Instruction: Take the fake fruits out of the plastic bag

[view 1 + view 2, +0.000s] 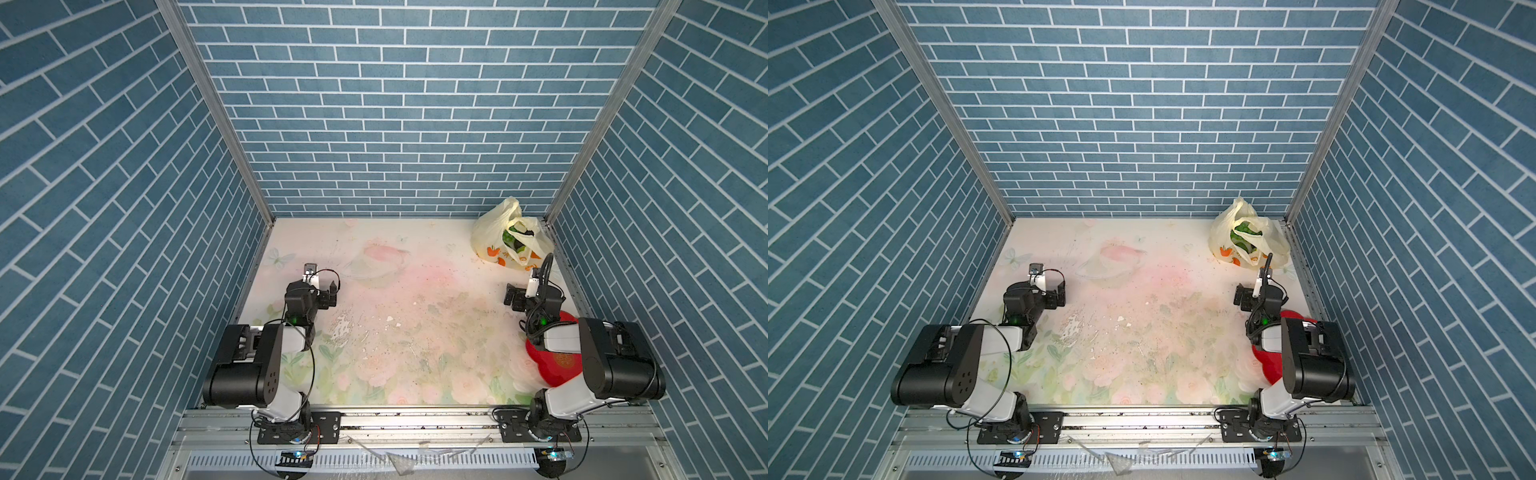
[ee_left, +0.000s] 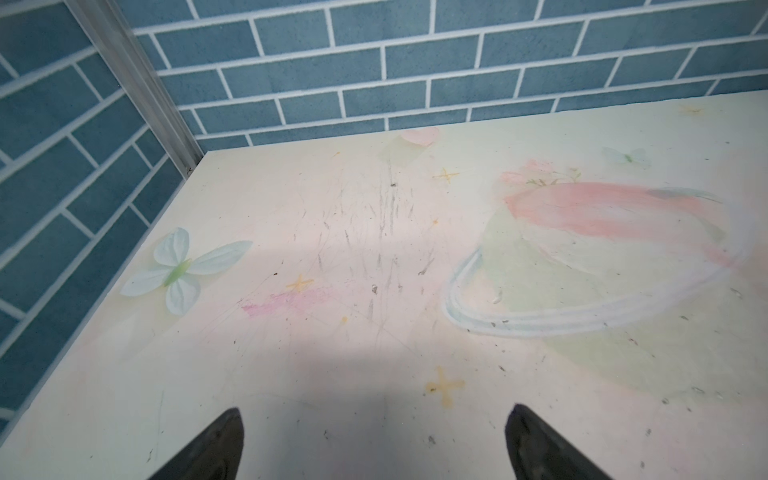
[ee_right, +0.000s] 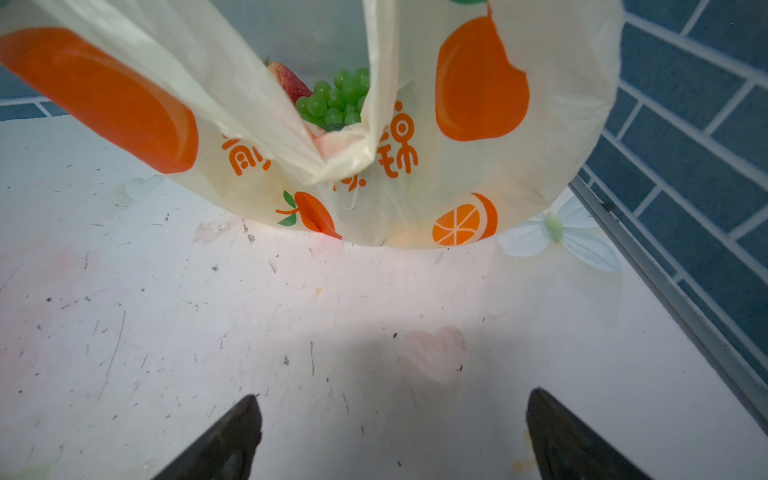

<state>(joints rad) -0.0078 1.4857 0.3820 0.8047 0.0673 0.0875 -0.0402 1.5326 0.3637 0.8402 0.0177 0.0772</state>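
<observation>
left pincer (image 2: 376, 411): jaws spread wide, nothing between them; both dark fingertips (image 2: 226, 432) over bare table (image 1: 415, 291); a butterfly print (image 2: 178, 270) lies ahead of it and off to one side
right pincer (image 3: 395, 395): jaws spread wide too, empty; pointed at the bag, not touching it
plastic bag (image 1: 494, 241): cream-yellow, orange fruit prints and lettering; sits near ahead of the right pincer, in the far corner by the walls; well apart from the left pincer, across the table; seen in both top views (image 1: 1223, 237); mouth open upward, two loop handles up; in the right wrist view one handle (image 3: 291, 137) slants across the opening
fake fruits (image 1: 515, 239): all inside the bag, none on the table; green shows through the mouth in both top views
green grape bunch (image 3: 338, 97): inside the bag, straight ahead of the right pincer, seen through the gap between the handles
red strawberry (image 3: 291, 83): inside the bag, touching the grapes, partly hidden by the handle
dark piece in bag mouth (image 1: 528, 232): maybe a dark fruit; too small to tell
red plate (image 1: 552, 365): behind the right pincer, largely under the right arm; empty where it shows
table: pale floral print, scuffed and speckled; bare strip between right pincer and bag
</observation>
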